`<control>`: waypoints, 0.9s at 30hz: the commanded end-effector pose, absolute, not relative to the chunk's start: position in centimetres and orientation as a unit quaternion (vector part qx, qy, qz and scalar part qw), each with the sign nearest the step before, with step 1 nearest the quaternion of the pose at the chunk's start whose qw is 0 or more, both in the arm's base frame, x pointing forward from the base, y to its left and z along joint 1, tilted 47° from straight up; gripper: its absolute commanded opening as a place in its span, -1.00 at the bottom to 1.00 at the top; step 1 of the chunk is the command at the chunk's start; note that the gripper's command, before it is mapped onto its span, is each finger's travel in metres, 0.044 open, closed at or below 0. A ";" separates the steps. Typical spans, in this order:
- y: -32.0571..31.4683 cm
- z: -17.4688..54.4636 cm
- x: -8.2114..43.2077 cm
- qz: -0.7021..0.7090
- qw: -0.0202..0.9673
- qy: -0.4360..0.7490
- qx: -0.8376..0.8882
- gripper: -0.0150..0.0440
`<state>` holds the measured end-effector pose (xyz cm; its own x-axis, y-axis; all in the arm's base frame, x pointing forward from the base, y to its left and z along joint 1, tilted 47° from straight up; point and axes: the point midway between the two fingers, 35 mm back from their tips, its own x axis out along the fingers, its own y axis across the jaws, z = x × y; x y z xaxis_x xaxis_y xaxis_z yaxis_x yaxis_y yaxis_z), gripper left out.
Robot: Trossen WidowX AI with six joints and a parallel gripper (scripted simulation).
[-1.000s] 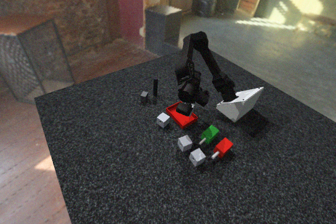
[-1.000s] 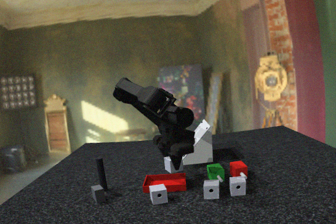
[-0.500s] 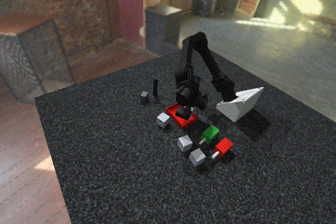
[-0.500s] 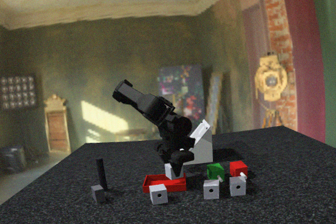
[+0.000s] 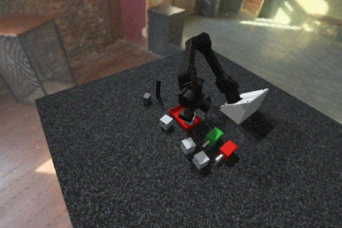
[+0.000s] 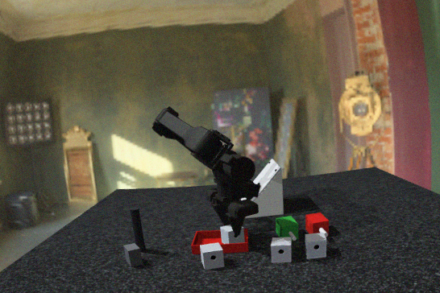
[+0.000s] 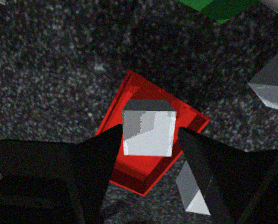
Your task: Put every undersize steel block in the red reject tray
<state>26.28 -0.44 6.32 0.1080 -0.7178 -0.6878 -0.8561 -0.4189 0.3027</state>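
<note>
One block (image 5: pixel 193 119) (image 6: pixel 230 235) (image 7: pixel 149 133) is at the red tray (image 5: pixel 197 123) (image 6: pixel 235 248) (image 7: pixel 144 189), centre of the wrist view, and your gripper (image 5: pixel 186 118) (image 6: pixel 238 231) (image 7: pixel 150 129) has released it. Next, I think, you should rise straight, without dragging the block.

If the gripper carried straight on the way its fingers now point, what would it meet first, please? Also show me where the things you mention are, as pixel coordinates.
Probably the floor of the red reject tray (image 5: pixel 173 111) (image 6: pixel 219 250) (image 7: pixel 137 165): the open gripper (image 5: pixel 188 119) (image 6: pixel 238 233) (image 7: pixel 150 129) points down over it, fingers either side of a steel block (image 5: pixel 190 122) (image 6: pixel 230 235) (image 7: pixel 149 135). Exact depth is unclear.
</note>
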 end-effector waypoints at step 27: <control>12.4 2.0 35.5 0.215 0.322 0.620 -0.683 0.61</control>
<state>35.09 12.03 2.01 0.1352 -0.7143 -0.6867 -0.9881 -0.0463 -0.1464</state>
